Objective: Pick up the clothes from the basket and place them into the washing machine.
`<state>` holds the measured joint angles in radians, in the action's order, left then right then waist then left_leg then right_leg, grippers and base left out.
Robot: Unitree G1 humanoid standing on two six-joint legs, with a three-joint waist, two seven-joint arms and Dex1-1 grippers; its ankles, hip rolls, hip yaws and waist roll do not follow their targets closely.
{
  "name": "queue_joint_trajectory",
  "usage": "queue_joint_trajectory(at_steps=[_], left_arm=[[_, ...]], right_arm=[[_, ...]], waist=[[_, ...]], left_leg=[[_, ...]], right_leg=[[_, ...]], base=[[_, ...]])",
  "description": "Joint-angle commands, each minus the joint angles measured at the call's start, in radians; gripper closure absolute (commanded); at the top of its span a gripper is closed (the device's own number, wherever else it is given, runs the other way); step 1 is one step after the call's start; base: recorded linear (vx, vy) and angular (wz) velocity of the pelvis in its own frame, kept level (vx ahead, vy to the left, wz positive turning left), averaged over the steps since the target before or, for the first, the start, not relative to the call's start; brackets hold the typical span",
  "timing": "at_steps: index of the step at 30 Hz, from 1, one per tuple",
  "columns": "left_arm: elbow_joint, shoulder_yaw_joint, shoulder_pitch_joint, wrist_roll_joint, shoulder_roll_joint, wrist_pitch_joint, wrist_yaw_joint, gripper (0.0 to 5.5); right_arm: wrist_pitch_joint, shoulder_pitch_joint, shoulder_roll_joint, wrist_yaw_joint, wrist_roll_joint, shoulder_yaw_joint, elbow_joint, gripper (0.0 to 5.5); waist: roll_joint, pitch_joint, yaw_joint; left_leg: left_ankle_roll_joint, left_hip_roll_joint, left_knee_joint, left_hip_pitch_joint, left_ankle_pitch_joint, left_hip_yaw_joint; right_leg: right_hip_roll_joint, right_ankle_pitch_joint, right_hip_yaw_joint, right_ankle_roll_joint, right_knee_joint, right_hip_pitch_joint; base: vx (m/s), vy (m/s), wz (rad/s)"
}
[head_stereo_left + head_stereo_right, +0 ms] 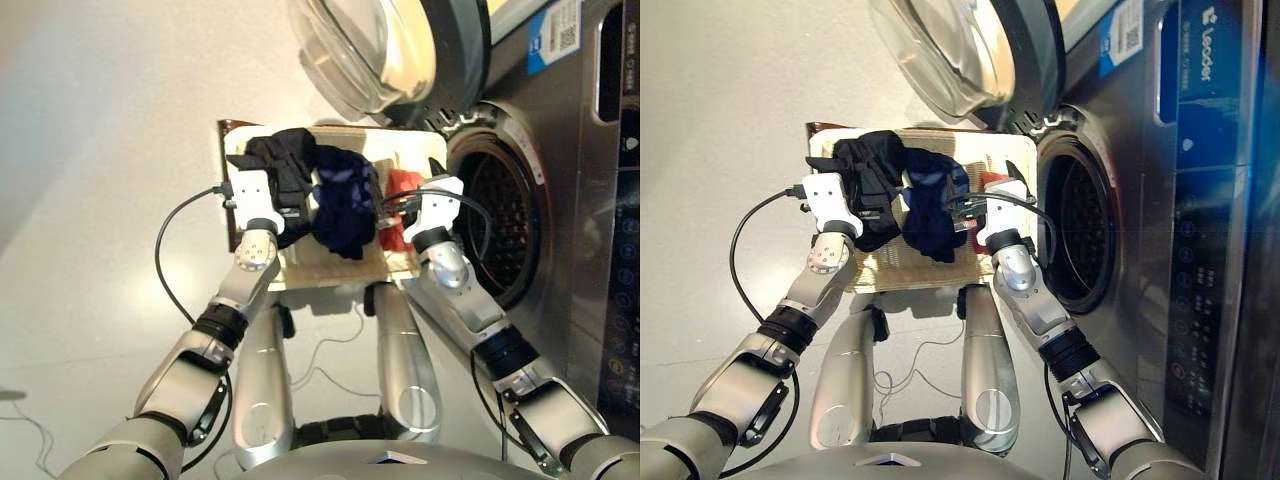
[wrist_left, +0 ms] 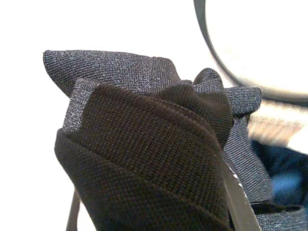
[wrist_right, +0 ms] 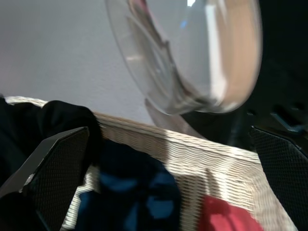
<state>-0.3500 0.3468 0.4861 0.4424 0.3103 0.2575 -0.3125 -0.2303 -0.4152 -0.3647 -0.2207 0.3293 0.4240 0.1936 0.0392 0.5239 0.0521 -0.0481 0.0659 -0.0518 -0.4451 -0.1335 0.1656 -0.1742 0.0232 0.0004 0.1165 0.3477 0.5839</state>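
Note:
The cream wicker basket [image 1: 340, 270] stands in front of me, left of the washing machine [image 1: 570, 150]. The machine's drum [image 1: 505, 215] is exposed and its glass door [image 1: 385, 50] is swung open above the basket. The black garment [image 1: 285, 160] lies bunched at the basket's left. My left gripper [image 1: 280, 195] is shut on the black garment, whose cloth [image 2: 144, 159] fills the left wrist view. The navy garment [image 1: 345, 205] lies in the middle and the coral red garment [image 1: 398, 183] at the right. Over the red garment hovers my right gripper [image 3: 168, 178], open and holding nothing, its fingers [image 3: 53, 173] wide apart.
The open door's dark rim [image 1: 465, 45] overhangs the basket's far right corner, close above my right gripper. A dark control panel [image 1: 625, 280] runs down the machine's front at the far right. Black cables [image 1: 165, 250] loop from both wrists. Pale floor [image 1: 90, 200] lies left of the basket.

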Motion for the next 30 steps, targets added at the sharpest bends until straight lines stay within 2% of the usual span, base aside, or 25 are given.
queue_joint_trajectory(at_steps=[1,5,7,13,16,17,20,25,26,28,29,30], left_arm=[[0.193,-0.023,-0.021,-0.024,0.034,0.103,0.085,5.5],[0.322,-0.033,-0.053,0.023,0.05,0.11,0.16,5.5],[0.405,-0.022,-0.056,0.058,0.07,0.108,0.226,5.5],[0.524,0.004,-0.057,0.118,0.116,0.089,0.329,5.5],[0.603,0.033,-0.047,0.164,0.146,0.069,0.39,5.5],[0.604,0.033,-0.047,0.165,0.146,0.069,0.391,5.5],[0.66,0.07,-0.032,0.213,0.144,0.04,0.426,5.5],[0.676,0.124,-0.016,0.257,0.129,0.009,0.456,5.5],[0.669,0.158,-0.008,0.285,0.142,-0.015,0.48,5.5],[0.672,0.164,0.001,0.292,0.153,-0.019,0.489,5.5],[0.671,0.193,0.01,0.318,0.183,-0.036,0.509,5.5],[0.669,0.202,0.016,0.318,0.197,-0.037,0.514,5.5]], right_arm=[[-0.003,-0.006,-0.013,0.08,0.046,-0.015,-0.052,0.0],[0.022,-0.007,-0.052,0.151,0.052,-0.004,-0.079,0.0],[0.04,-0.021,-0.079,0.211,0.051,0.014,-0.104,0.0],[0.054,-0.046,-0.147,0.301,0.038,0.034,-0.19,0.0],[0.075,-0.108,-0.186,0.314,-0.145,0.049,-0.213,0.0],[0.076,-0.108,-0.185,0.313,-0.146,0.049,-0.213,0.0],[0.094,-0.181,-0.147,0.262,-0.333,0.055,-0.184,0.0],[0.101,-0.255,-0.091,0.245,-0.427,0.08,-0.175,0.0],[0.102,-0.294,-0.078,0.246,-0.454,0.092,-0.181,0.0],[0.1,-0.306,-0.073,0.247,-0.456,0.096,-0.176,0.0],[0.097,-0.336,-0.066,0.248,-0.47,0.107,-0.176,0.0],[0.095,-0.348,-0.062,0.25,-0.474,0.113,-0.175,0.0]], waist=[[-0.004,-0.041,-0.01],[-0.008,-0.048,-0.021],[-0.011,-0.048,-0.025],[-0.018,-0.051,-0.028],[-0.029,-0.054,-0.029],[-0.029,-0.054,-0.028],[-0.04,-0.057,-0.031],[-0.05,-0.057,-0.032],[-0.056,-0.057,-0.032],[-0.057,-0.056,-0.032],[-0.062,-0.057,-0.033],[-0.063,-0.057,-0.033]], left_leg=[[-0.047,-0.036,-0.017,0.047,0.061,-0.008],[-0.044,-0.038,-0.023,0.056,0.069,-0.008],[-0.044,-0.037,-0.031,0.053,0.072,-0.006],[-0.046,-0.035,-0.04,0.052,0.074,-0.011],[-0.046,-0.036,-0.039,0.054,0.075,-0.012],[-0.046,-0.035,-0.039,0.054,0.075,-0.013],[-0.043,-0.035,-0.038,0.053,0.073,-0.013],[-0.042,-0.035,-0.034,0.056,0.071,-0.013],[-0.04,-0.034,-0.034,0.057,0.07,-0.013],[-0.039,-0.034,-0.033,0.059,0.07,-0.012],[-0.039,-0.033,-0.034,0.06,0.068,-0.012],[-0.038,-0.032,-0.034,0.06,0.068,-0.012]], right_leg=[[-0.037,-0.198,-0.003,0.073,-0.242,-0.108],[-0.043,-0.194,-0.001,0.074,-0.243,-0.117],[-0.045,-0.193,0.001,0.075,-0.241,-0.118],[-0.049,-0.19,0.001,0.075,-0.24,-0.122],[-0.048,-0.187,0.003,0.075,-0.242,-0.123],[-0.048,-0.187,0.003,0.075,-0.242,-0.123],[-0.047,-0.188,0.008,0.076,-0.245,-0.122],[-0.045,-0.187,0.014,0.076,-0.244,-0.12],[-0.044,-0.187,0.017,0.075,-0.243,-0.119],[-0.043,-0.187,0.018,0.075,-0.242,-0.12],[-0.042,-0.187,0.02,0.074,-0.242,-0.119],[-0.042,-0.187,0.021,0.074,-0.242,-0.119]], base=[[0.0,0.0,0.0],[0.0,0.0,0.0],[0.0,0.0,0.0],[0.0,0.0,0.0],[0.0,0.0,0.0],[0.0,0.0,0.0],[0.0,0.0,0.0],[0.0,0.0,0.0],[0.0,0.0,0.0],[0.0,0.0,0.0],[0.0,0.0,0.0],[0.0,0.0,0.0]])
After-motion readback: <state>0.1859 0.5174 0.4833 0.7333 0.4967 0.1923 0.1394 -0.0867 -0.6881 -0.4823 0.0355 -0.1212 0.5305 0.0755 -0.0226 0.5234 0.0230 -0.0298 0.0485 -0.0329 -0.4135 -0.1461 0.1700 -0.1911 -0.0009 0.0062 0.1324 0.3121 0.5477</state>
